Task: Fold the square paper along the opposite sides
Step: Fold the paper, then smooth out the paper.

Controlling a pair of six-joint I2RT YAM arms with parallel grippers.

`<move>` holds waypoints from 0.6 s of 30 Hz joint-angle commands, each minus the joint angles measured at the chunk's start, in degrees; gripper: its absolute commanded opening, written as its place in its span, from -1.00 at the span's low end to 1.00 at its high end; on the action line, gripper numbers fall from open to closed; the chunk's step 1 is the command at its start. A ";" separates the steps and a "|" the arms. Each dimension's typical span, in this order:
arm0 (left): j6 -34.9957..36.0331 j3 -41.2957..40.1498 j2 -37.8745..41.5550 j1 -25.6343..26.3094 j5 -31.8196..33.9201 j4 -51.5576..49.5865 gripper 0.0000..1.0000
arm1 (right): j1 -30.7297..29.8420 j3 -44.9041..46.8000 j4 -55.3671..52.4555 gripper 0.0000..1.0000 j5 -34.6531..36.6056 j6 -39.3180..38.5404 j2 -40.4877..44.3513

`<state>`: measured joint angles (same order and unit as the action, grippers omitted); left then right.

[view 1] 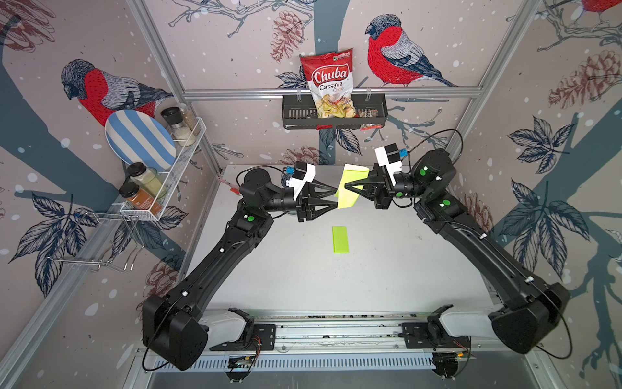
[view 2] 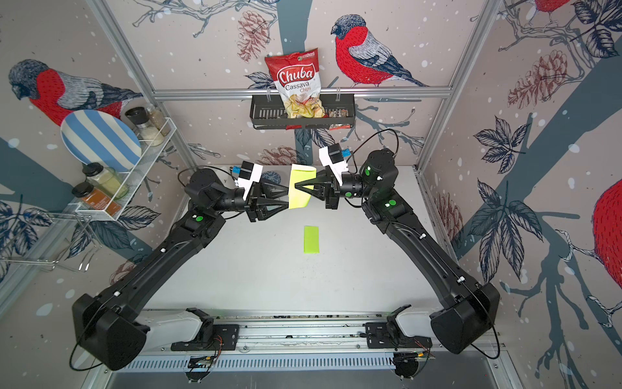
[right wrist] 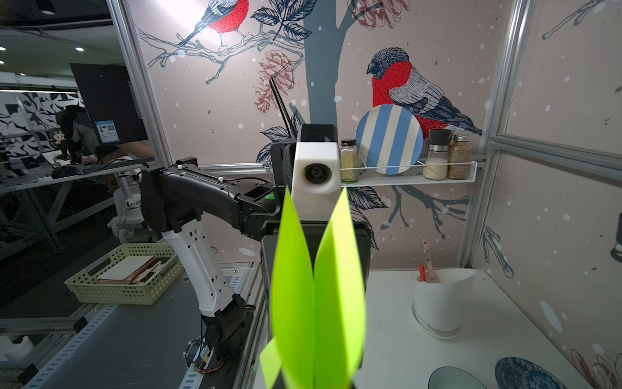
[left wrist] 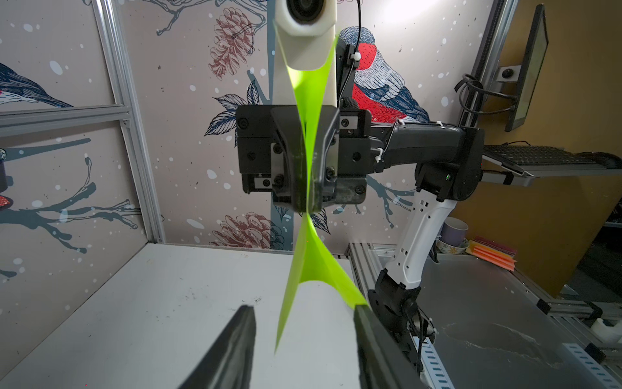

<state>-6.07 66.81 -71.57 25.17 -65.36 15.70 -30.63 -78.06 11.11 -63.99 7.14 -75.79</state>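
Both arms (view 1: 208, 269) raised inward, right end effector (view 1: 346, 186) pinching paper (view 1: 346, 202)

1. The desk (view 1: 387, 269) is white and faintly scuffed.
2. A folded green paper (view 1: 340, 239) lies flat near its middle, well apart from anything else.
3. At the far left stand a white cup (right wrist: 441, 303), a blue patterned bowl (right wrist: 525, 374) and a pale green bowl (right wrist: 452, 379).
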 commanded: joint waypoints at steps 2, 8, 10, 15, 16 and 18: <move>15.05 3.35 0.89 0.06 3.71 -19.23 0.34 | 1.35 -0.30 -3.09 -1.00 1.53 -3.32 1.06; 11.83 3.89 2.29 0.06 9.41 -15.62 0.43 | -0.77 -0.98 -12.67 -1.00 5.48 -9.66 0.29; 7.20 3.76 1.96 0.06 11.44 -9.88 0.43 | -3.26 -3.02 -17.74 -1.00 7.70 -13.09 -1.23; 0.60 3.64 0.53 0.09 7.37 -0.91 0.34 | -6.71 -4.91 -21.54 -1.00 9.95 -16.19 -3.30; 0.36 3.60 0.49 0.06 7.05 -0.54 0.33 | -6.79 -4.82 -21.40 -1.00 9.96 -16.04 -3.29; 0.28 3.22 0.77 0.07 7.00 -0.28 0.29 | -6.80 -4.82 -21.25 -1.00 9.87 -16.07 -3.23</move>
<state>-3.14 70.28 -70.94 25.17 -56.97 9.78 -37.15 -82.43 -8.86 -55.13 -6.94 -78.91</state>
